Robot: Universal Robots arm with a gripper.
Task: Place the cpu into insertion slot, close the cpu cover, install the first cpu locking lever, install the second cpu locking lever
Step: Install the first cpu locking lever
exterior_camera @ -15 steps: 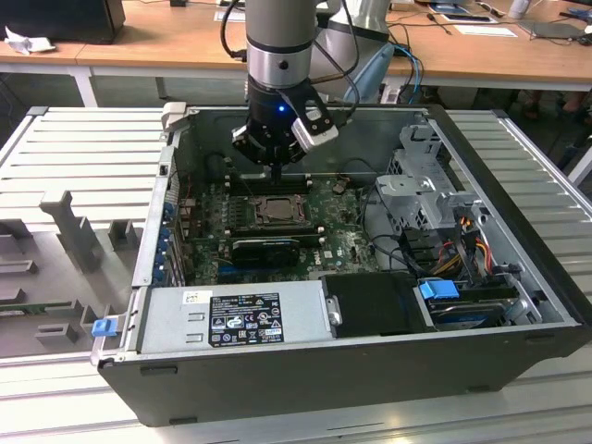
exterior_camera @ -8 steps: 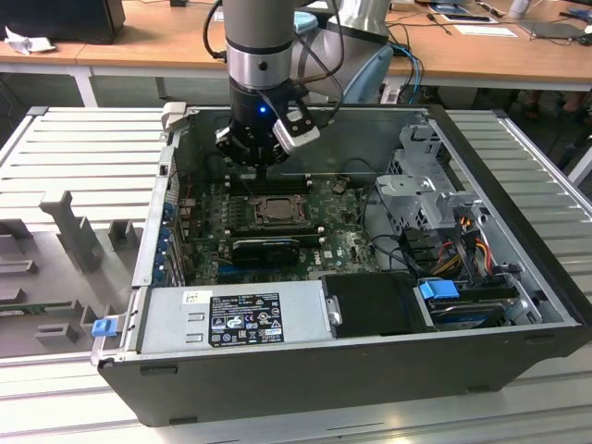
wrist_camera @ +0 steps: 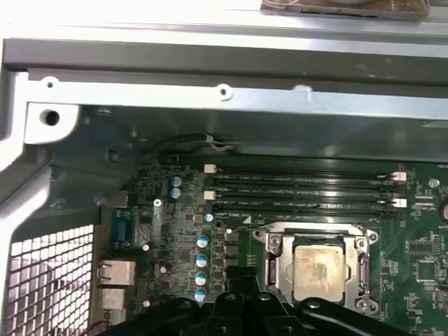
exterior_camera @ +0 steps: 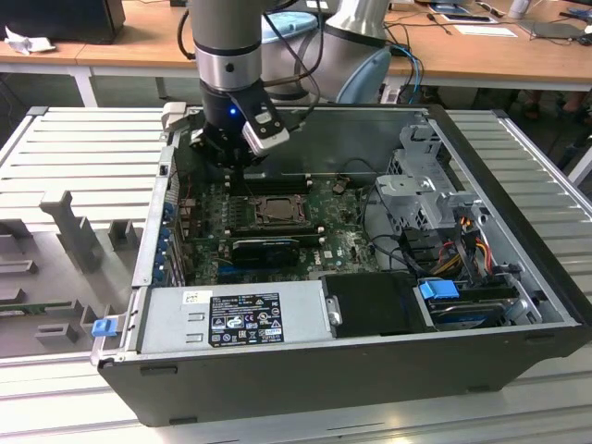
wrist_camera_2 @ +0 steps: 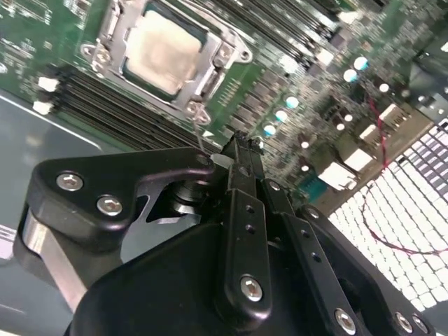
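The cpu [wrist_camera: 320, 269], a pale silver-beige square, lies flat in the insertion slot [exterior_camera: 276, 209] on the green motherboard. The cpu cover [wrist_camera_2: 222, 54] lies down around the chip as a metal frame, and the chip's face [wrist_camera_2: 164, 50] shows through its window. A thin metal lever rod [wrist_camera_2: 198, 131] sticks out from the socket's corner toward my fingers. My gripper [wrist_camera_2: 241, 145] is shut with nothing between its fingertips. It hovers beside the socket, over the row of small capacitors, and its black finger tips [wrist_camera: 241, 278] stand close to the socket frame [wrist_camera: 275, 262].
Long black memory slots [wrist_camera: 301, 190] run along one side of the socket. The case's rear wall [wrist_camera: 224, 133] and a perforated vent grille [wrist_camera: 49, 280] are close by. A power supply [exterior_camera: 236, 314], a drive cage [exterior_camera: 421, 190] and bundled cables [exterior_camera: 462, 236] fill the case's other parts.
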